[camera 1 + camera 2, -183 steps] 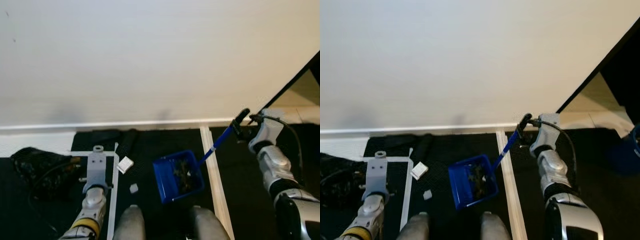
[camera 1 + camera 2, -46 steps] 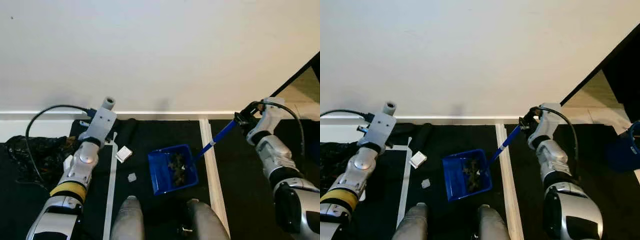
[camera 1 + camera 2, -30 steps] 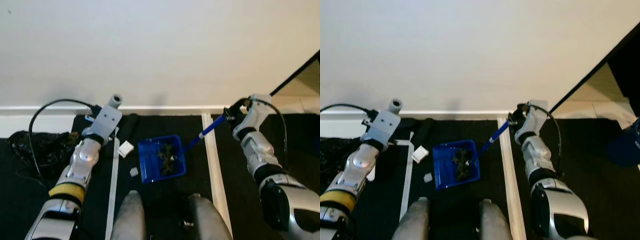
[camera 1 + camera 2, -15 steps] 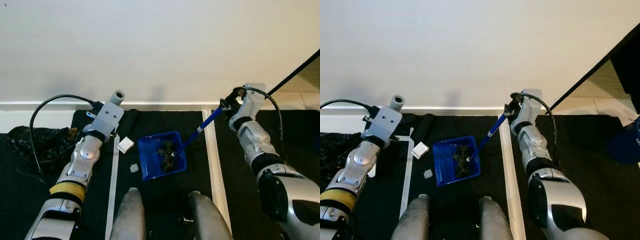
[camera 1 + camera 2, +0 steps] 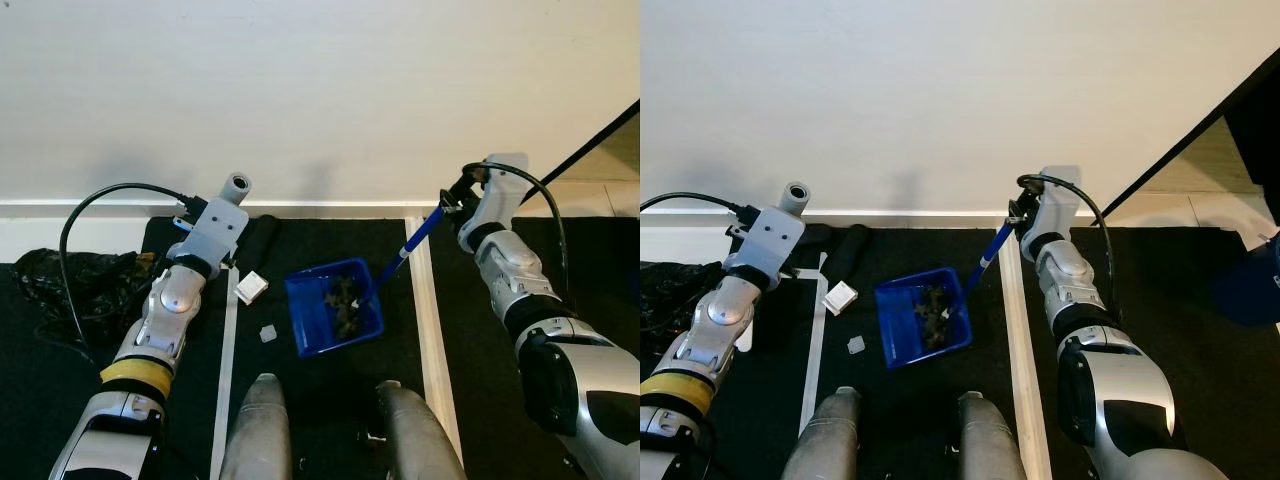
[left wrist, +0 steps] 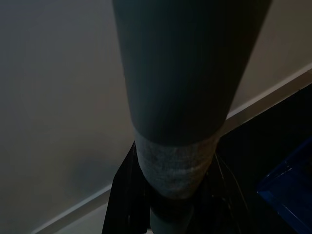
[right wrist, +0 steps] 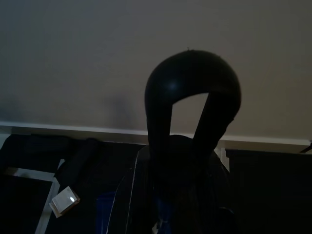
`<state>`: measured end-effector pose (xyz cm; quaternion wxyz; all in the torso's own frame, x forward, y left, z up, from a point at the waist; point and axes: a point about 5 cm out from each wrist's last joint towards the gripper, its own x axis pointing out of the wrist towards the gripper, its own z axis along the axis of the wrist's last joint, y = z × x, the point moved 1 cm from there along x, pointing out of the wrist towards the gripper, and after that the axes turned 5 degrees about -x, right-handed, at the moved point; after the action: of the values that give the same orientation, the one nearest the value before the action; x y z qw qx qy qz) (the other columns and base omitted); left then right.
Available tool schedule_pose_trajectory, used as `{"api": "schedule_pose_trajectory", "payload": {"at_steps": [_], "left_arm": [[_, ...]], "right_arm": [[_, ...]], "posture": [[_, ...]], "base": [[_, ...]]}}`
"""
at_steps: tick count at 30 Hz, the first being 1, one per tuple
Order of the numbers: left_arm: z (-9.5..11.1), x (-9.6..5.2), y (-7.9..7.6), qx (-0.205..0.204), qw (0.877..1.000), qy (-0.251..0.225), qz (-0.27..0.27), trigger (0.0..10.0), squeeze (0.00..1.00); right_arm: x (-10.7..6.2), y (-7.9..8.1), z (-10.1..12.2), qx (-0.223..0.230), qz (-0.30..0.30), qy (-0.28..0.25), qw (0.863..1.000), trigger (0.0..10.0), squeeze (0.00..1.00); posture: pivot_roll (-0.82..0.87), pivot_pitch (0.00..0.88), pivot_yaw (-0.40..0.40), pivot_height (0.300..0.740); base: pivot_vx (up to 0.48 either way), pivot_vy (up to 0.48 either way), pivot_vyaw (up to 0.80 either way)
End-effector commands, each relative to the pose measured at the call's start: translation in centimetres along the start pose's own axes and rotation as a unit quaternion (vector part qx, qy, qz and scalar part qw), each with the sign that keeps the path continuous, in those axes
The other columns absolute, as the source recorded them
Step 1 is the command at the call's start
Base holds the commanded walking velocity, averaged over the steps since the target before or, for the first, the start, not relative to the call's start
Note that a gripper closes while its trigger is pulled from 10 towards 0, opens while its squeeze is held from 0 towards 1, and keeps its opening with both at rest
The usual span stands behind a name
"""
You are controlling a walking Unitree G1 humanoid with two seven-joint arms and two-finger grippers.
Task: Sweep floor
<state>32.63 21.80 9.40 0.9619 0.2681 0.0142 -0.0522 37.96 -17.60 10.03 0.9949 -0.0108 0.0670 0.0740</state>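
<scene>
a: since the blue dustpan (image 5: pixel 334 309) sits on the black mat (image 5: pixel 330 240) just ahead of the robot's feet, which way does it run?

b: its long axis goes diagonally. the pan is low and toward the robot, tilted a little, and the blue handle (image 5: pixel 408 246) rises up and away to the robot's right, crossing toward the pale strip (image 5: pixel 424 300) on the floor. dark debris (image 5: pixel 342 298) lies inside the pan.

a: and the top of the handle?

b: it ends at the right gripper (image 5: pixel 456 203), close to the white baseboard (image 5: pixel 330 208). the black fingers are closed around the handle's black grip; in the right wrist view a black loop (image 7: pixel 192 92) stands up between them.

a: what about the left gripper (image 5: pixel 790 250)?

b: the arm is raised over the left side of the mat, near the wall. in the left wrist view a dark broom handle (image 6: pixel 185 87) with a grey band runs straight along the fingers, down between them. i can't tell how far those fingers are closed.

a: anything loose on the floor?

b: a small white box (image 5: pixel 250 288) and a smaller white scrap (image 5: pixel 267 333) lie just left of the pan, apart from it. a black crumpled bag (image 5: pixel 70 290) sits at the far left.
</scene>
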Motion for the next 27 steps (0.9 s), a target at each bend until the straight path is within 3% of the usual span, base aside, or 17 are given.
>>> {"api": "schedule_pose_trajectory", "payload": {"at_steps": [1,4,6,10,14,21,25,27], "left_arm": [[0.3,0.1,-0.2,0.009,1.000,-0.005,-0.006,10.0,0.00],[0.6,0.2,-0.6,-0.004,1.000,-0.007,-0.006,10.0,0.00],[0.6,0.3,-0.6,-0.006,1.000,-0.007,-0.005,10.0,0.00],[0.6,0.2,-0.9,-0.011,1.000,-0.006,-0.005,10.0,0.00],[0.7,0.1,-1.1,-0.016,1.000,-0.007,-0.003,10.0,0.00],[0.6,0.0,-1.3,-0.027,1.000,-0.002,0.004,10.0,0.00],[0.3,0.2,-2.1,-0.054,0.998,0.012,0.012,10.0,0.00],[0.2,0.3,-3.5,-0.075,0.997,0.022,0.001,10.0,0.00]], "right_arm": [[-0.3,0.8,-1.1,-0.008,0.013,0.015,1.000,10.0,0.00],[-0.5,3.4,-2.4,-0.011,0.044,0.022,0.999,10.0,0.00],[-0.6,3.9,-2.6,-0.008,0.049,0.022,0.999,10.0,0.00],[-1.1,8.6,-4.0,-0.007,0.093,0.029,0.995,10.0,0.00],[-1.7,10.4,-4.8,-0.008,0.111,0.033,0.993,10.0,0.00],[-2.0,10.6,-5.2,-0.009,0.110,0.038,0.993,10.0,0.00],[-2.1,9.5,-5.5,-0.010,0.087,0.042,0.995,10.0,0.00],[-2.1,8.3,-5.5,-0.010,0.064,0.043,0.997,10.0,0.00]], "posture": [[0.11,0.220,-0.100,0.740],[0.10,0.222,-0.099,0.740],[0.10,0.222,-0.099,0.740],[0.10,0.229,-0.110,0.740],[0.10,0.235,-0.120,0.740],[0.10,0.239,-0.122,0.740],[0.09,0.249,-0.122,0.740],[0.08,0.259,-0.117,0.740]], "base": [[0.000,0.000,0.00],[0.000,0.000,0.00],[0.000,0.000,0.00],[0.000,0.000,0.00],[0.000,0.000,0.00],[0.000,0.000,0.00],[0.000,0.000,0.00],[0.000,0.000,0.00]]}}
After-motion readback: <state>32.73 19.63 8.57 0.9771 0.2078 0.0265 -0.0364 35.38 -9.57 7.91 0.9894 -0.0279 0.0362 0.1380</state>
